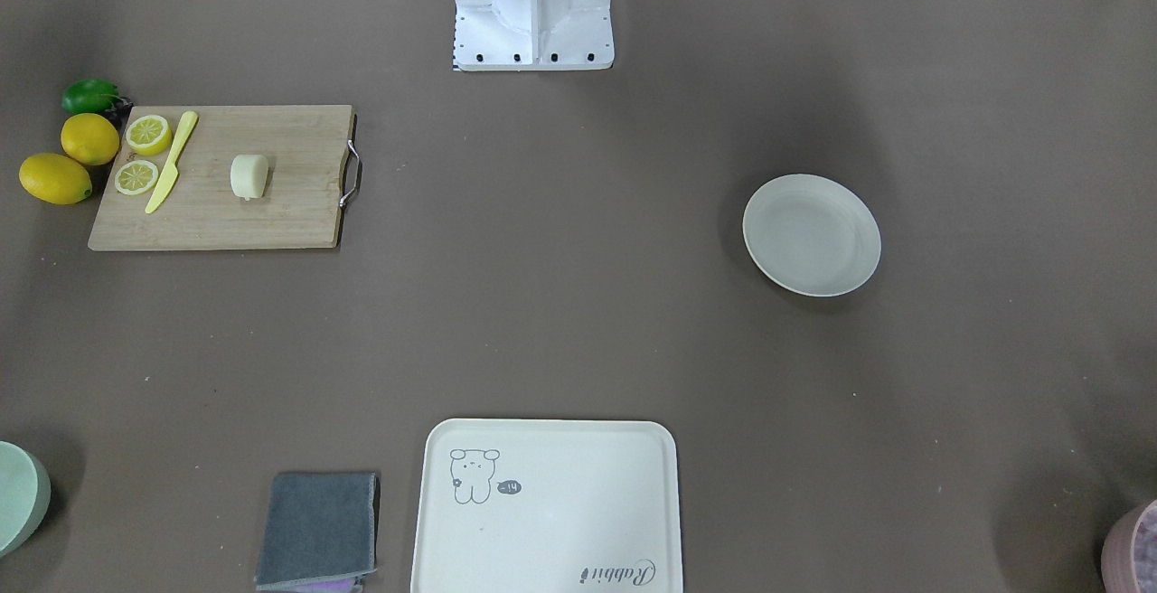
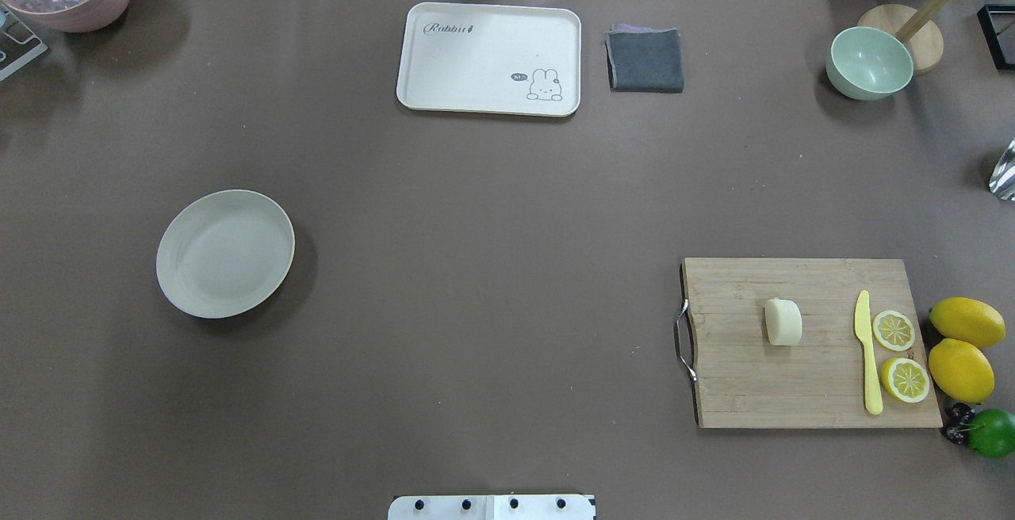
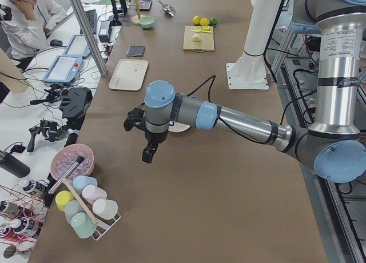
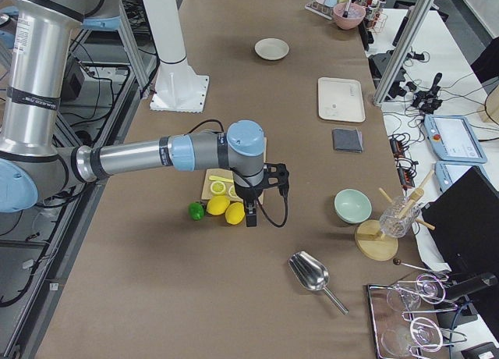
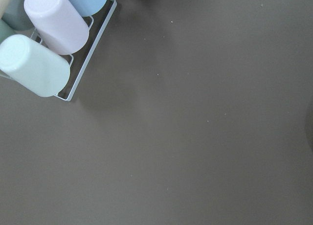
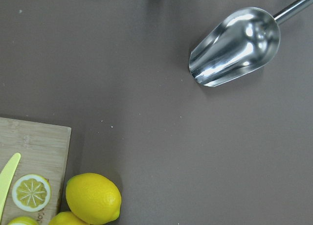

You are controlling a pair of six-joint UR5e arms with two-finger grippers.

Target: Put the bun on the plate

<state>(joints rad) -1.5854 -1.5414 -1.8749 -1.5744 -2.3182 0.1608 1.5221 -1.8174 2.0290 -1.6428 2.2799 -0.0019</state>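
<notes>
Small pale cream stubby-cylinder bun (image 2: 783,322): smooth, rounded edges; lies near the middle of a light wooden cutting board (image 2: 793,393), on the robot's right side of the brown counter (image 2: 476,306).
Round off-white shallow plate (image 2: 225,254): raised rim, right way up, flat on the counter at the robot's left, well apart from the bun.
</notes>
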